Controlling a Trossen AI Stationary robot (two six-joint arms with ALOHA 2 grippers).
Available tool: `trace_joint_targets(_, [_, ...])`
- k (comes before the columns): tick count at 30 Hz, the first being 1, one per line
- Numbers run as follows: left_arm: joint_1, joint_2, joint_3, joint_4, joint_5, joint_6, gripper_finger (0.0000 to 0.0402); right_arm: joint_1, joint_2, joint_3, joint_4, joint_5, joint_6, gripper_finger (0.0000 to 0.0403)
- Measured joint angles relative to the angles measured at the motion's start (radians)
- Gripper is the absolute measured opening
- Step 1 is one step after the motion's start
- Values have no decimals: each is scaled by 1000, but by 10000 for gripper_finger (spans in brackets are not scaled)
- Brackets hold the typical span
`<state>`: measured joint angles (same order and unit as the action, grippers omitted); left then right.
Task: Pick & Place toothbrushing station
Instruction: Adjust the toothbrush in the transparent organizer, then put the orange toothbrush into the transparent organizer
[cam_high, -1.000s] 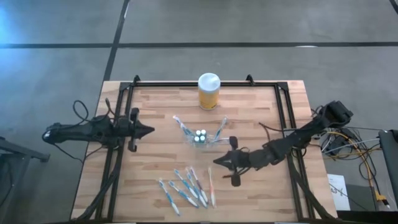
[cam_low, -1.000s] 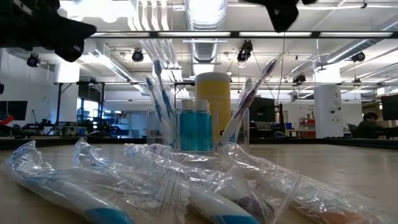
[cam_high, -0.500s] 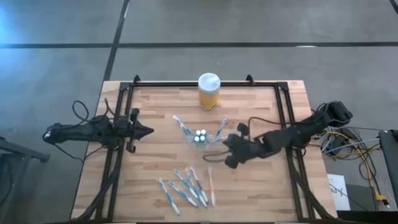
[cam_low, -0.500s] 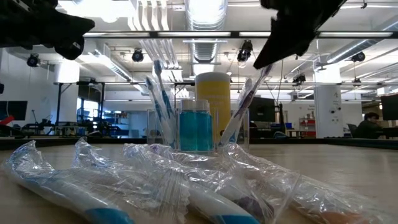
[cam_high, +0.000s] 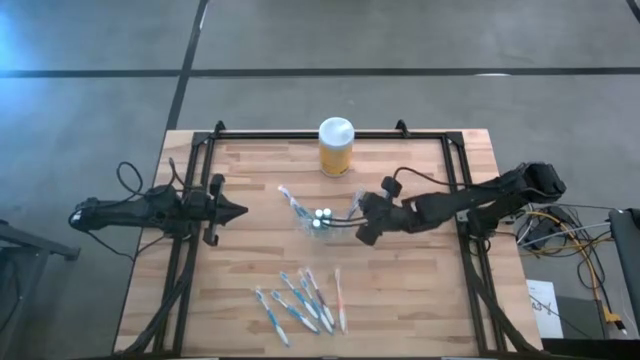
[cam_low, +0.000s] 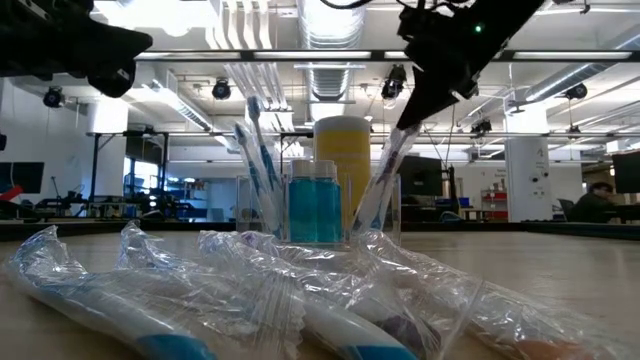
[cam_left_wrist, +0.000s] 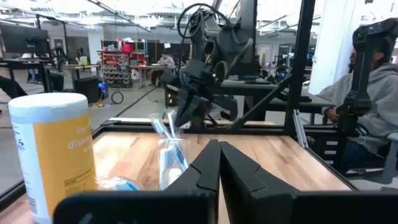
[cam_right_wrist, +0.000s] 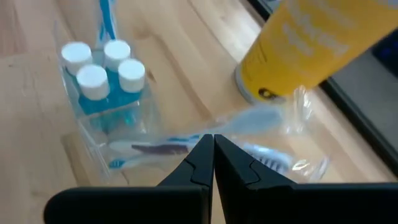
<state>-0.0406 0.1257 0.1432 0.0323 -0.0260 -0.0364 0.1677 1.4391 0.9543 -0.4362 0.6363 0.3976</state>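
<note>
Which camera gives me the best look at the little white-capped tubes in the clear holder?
The right wrist view: it looks down on the four white-capped tubes from close by, blue bodies showing. The high view shows only tiny white dots. The low view shows their blue bodies side-on. The left wrist view doesn't clearly show them.

The right pincer (cam_right_wrist: 213, 144), fingers pressed together, points at wrapped toothbrushes (cam_right_wrist: 186, 145) leaning in the clear holder (cam_right_wrist: 102, 134). Four white-capped blue tubes (cam_right_wrist: 104, 70) stand clustered in that holder, on the wooden worktop (cam_right_wrist: 25, 168). The yellow jar (cam_right_wrist: 311, 46) stands just beyond the brushes.
</note>
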Motion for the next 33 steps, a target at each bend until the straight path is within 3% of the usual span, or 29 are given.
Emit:
trace_joint_targets(4, [0, 0, 0, -12, 18, -1, 7, 14, -4, 65, -2, -50, -9, 8])
trace_joint_targets(12, [0, 0, 0, -29, 40, -21, 14, 105, 19, 225, -6, -361, 0, 8])
trace_joint_targets(18, [0, 0, 0, -31, 47, -45, 12, 168, 100, 244, -57, -483, 194, 8])
trace_joint_targets(29, [0, 0, 0, -44, 81, -47, 16, 226, 270, 230, -33, -468, 460, 9])
trace_joint_targets(33, [0, 0, 0, -50, 81, -47, 17, 224, 332, 238, 37, -463, 516, 33])
